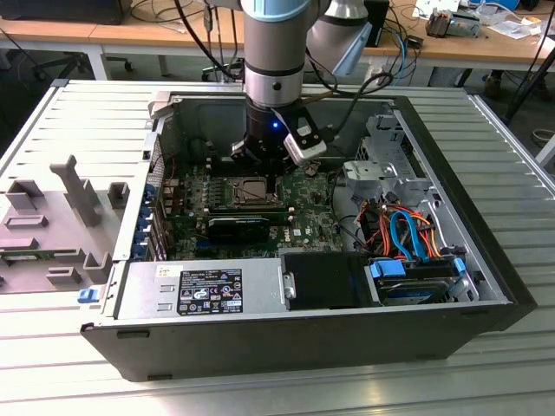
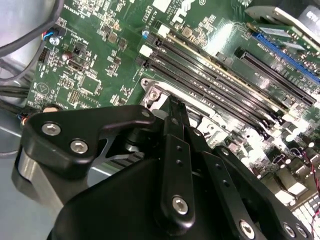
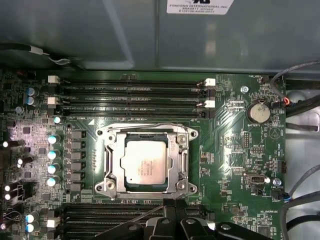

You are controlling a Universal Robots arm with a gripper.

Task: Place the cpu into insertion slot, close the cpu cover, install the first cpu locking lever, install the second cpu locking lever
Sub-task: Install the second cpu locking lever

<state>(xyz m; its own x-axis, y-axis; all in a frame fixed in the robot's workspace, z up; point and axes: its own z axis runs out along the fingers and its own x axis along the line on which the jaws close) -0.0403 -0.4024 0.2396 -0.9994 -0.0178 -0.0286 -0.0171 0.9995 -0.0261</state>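
Cpu seated in insertion slot; end effector just beside, fingers pinched together, empty.

A black-and-white rating label with certification marks sits on the grey power supply box along the near edge of the computer case in the exterior view; its print is too small to make out. In the first wrist view, a white printed sticker stands on the grey metal case wall. Tiny white lettering marks the green motherboard around a coin battery. Faint engraved lines cross the cpu top, unreadable. A small white triangle sign is printed on the board in the second wrist view.
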